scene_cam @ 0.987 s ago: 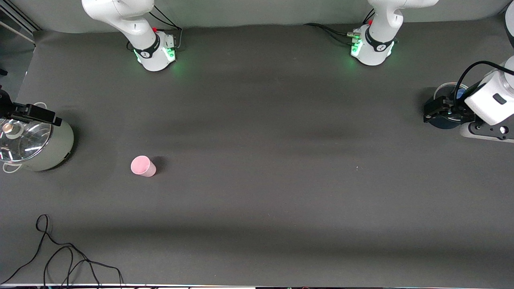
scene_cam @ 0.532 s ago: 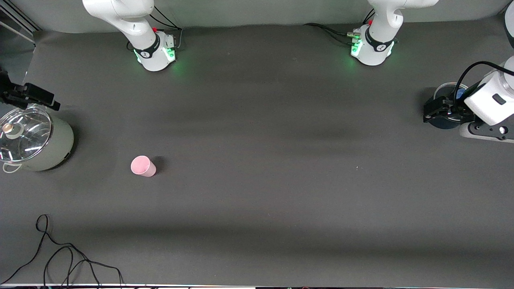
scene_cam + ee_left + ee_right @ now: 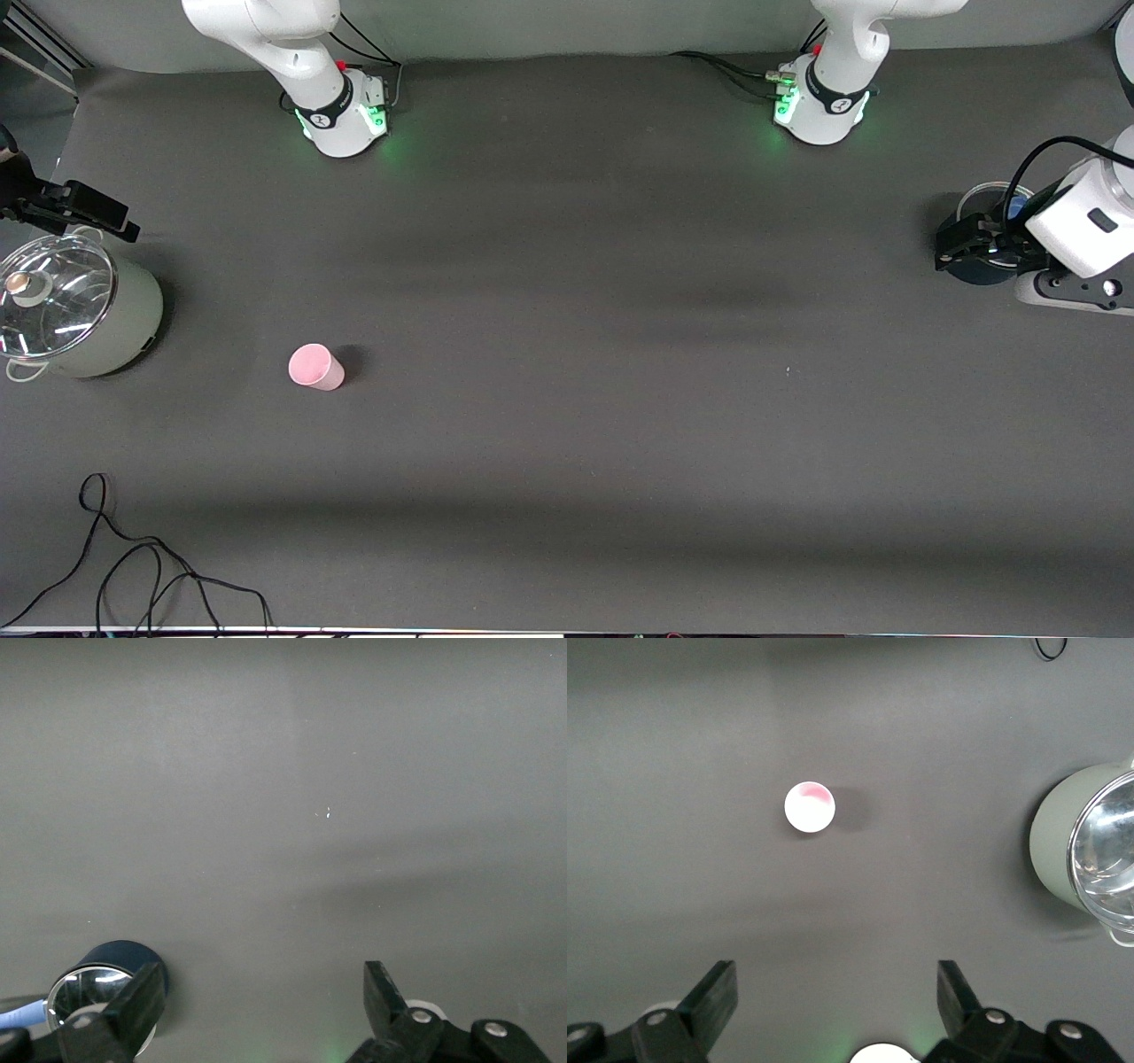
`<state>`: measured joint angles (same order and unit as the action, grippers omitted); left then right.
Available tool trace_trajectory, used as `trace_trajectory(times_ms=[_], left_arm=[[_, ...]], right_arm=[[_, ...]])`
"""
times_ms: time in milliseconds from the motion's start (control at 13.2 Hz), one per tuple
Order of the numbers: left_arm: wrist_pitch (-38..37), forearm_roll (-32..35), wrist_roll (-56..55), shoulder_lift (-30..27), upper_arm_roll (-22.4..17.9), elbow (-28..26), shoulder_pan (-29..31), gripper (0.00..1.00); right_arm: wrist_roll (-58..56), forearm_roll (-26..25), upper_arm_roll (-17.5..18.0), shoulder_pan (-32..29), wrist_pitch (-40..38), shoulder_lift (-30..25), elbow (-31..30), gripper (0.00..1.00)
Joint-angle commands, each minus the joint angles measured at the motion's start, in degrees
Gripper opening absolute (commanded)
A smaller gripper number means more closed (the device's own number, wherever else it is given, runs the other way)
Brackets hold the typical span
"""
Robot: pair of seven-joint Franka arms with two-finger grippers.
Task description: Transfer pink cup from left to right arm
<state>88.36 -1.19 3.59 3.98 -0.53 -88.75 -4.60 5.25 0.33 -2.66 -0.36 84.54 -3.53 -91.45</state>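
The pink cup stands alone on the dark table toward the right arm's end, a little nearer the front camera than the pot; nothing touches it. In the right wrist view the pink cup lies well ahead of the fingers. My right gripper hangs open and empty beside the pot, at the table's edge; its fingertips stand wide apart. My left gripper waits open and empty at the other end, over a dark blue container. In its own view my left gripper holds nothing.
A pale green pot with a glass lid stands at the right arm's end. A dark blue round container sits under the left gripper. A loose black cable lies near the front edge.
The right gripper has drifted off the pot's lid toward the robots' side of the table. The cup and the left arm have not moved.
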Motion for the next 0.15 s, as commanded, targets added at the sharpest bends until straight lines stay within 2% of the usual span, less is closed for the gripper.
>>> trace_trajectory(times_ms=[0,76], left_arm=[[0.06,0.23,0.28,-0.73,-0.18,-0.73,0.03,1.0],[0.06,0.23,0.28,-0.73,-0.18,-0.73,0.03,1.0]], right_arm=[[-2.17,-0.07,0.37,-0.52,0.89,-0.77,-0.83,1.0],[-2.18,-0.07,0.46,-0.52,0.89,-0.69,-0.83,1.0]])
